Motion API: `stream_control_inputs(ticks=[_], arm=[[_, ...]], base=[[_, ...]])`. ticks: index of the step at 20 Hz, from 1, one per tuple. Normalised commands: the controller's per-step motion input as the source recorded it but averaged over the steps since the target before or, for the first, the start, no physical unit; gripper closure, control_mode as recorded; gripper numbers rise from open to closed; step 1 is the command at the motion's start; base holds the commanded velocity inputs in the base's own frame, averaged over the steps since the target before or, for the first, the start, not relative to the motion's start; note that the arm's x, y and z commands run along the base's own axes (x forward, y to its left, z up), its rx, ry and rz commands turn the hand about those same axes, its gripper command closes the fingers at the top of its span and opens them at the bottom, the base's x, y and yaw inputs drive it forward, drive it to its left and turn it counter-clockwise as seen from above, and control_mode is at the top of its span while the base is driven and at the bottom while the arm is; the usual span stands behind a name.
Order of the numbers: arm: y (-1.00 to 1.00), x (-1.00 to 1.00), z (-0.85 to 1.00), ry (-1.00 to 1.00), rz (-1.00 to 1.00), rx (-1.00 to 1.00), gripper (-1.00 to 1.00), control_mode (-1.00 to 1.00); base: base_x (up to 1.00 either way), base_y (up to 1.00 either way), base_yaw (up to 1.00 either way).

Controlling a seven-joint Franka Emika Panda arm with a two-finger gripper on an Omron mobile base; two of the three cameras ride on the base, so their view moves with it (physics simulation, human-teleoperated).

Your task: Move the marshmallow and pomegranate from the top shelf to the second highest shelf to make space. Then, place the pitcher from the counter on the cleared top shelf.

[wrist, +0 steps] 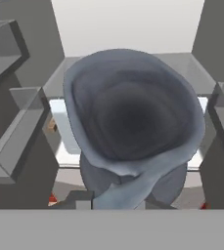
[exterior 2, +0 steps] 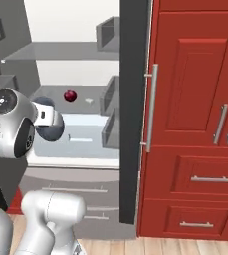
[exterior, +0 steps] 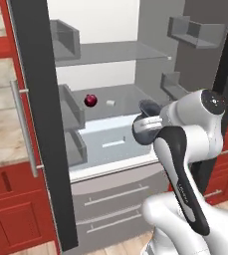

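A white robot arm's pincer is closed on a dark blue-grey pitcher, held in front of the open fridge. Inside, a red pomegranate and small marshmallow sit apart on the second highest shelf; the top shelf lies above
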Motion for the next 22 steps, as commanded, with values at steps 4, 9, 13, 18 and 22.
stream_control_inputs(ticks=[4,9,13,18,22], arm=[[0.00,0.00,0.00,0.00,0.00,0.00,1.00,1.00],[0.00,0.00,0.00,0.00,0.00,0.00,1.00,1.00],[0.00,0.00,0.00,0.00,0.00,0.00,1.00,1.00],[0.00,0.00,0.00,0.00,0.00,0.00,1.00,1.00],[0.00,0.00,0.00,0.00,0.00,0.00,1.00,1.00]], base=[[0.68,0.00,0.21],[0.69,0.00,0.19],[0.63,0.00,0.16],[0.55,0.01,0.12],[0.48,0.04,0.07]])
